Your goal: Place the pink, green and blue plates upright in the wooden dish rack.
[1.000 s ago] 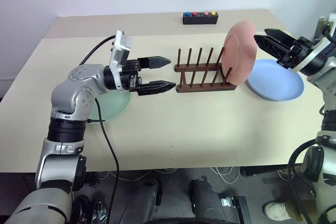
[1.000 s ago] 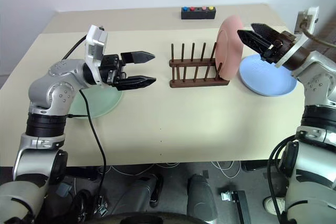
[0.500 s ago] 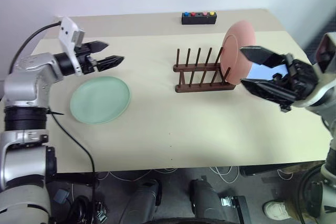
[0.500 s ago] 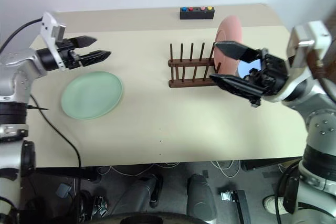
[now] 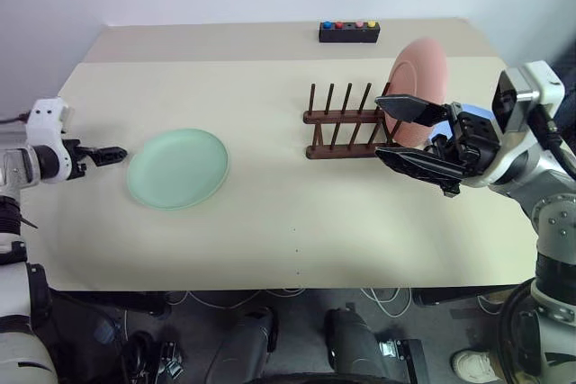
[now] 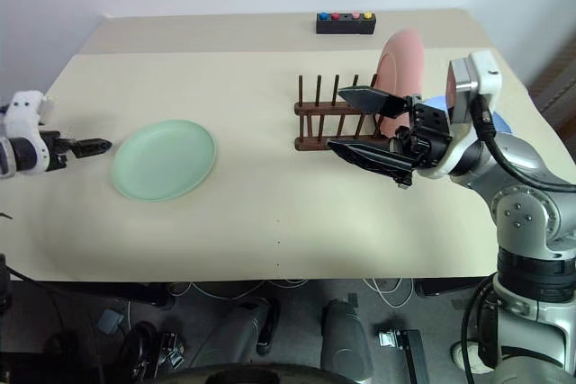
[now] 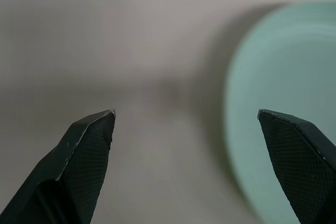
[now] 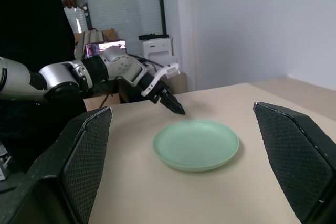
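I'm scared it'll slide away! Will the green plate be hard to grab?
Probably a bit. The green plate lies flat with a low rim, so fingers may push it along the smooth table. It looks stiff and probably light.

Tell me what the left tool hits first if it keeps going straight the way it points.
Probably the green plate: the open left tool points at its near rim from just beside it, low over the table. Depth is unclear, so it might skim over.
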`<act>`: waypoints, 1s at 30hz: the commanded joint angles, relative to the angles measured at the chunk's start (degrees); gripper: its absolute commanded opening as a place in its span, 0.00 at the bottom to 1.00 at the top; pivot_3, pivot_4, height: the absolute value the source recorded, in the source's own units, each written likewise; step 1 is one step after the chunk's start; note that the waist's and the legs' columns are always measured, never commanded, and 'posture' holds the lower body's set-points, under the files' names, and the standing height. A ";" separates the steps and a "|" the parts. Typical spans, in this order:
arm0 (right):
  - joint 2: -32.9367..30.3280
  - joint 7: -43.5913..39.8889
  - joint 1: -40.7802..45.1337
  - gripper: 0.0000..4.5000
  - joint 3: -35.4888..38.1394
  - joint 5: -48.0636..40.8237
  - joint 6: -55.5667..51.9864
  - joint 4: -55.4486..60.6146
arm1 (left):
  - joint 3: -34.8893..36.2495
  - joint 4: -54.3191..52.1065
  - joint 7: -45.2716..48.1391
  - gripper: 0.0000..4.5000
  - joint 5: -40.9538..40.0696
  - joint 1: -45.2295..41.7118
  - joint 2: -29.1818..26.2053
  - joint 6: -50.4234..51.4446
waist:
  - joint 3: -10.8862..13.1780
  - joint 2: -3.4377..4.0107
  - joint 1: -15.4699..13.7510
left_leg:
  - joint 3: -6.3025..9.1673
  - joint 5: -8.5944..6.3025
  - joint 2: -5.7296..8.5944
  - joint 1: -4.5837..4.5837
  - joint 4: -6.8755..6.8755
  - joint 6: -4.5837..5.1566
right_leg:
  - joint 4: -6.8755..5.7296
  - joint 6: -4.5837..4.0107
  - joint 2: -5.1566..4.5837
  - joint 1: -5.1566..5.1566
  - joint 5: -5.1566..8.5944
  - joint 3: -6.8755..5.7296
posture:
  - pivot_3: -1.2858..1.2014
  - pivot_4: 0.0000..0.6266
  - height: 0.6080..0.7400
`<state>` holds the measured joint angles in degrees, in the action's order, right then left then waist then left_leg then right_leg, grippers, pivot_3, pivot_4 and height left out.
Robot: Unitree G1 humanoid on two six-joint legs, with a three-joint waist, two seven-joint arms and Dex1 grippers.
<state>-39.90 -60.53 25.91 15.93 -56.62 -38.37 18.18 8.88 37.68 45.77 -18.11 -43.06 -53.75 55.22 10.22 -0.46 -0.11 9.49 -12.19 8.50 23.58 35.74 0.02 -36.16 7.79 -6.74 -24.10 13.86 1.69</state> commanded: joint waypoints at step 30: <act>-1.29 4.23 -2.91 0.98 1.85 -0.37 1.70 3.76 | -17.54 25.66 21.66 1.00 12.30 -18.96 -1.08 -0.02 | 0.01 -0.07 0.89 | -0.02 0.06 -0.01 0.01 -0.11 -0.09 | -0.06 0.00 0.04 0.02 0.00 0.02 | 0.52 0.24 1.00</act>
<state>-40.51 -56.57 23.05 16.14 -55.98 -37.18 20.07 -8.37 62.22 66.51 -7.07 -60.76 -54.59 56.52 10.23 -0.53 0.79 9.47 -12.14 8.49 23.59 35.62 -0.07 -36.22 7.79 -6.71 -24.07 13.87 1.71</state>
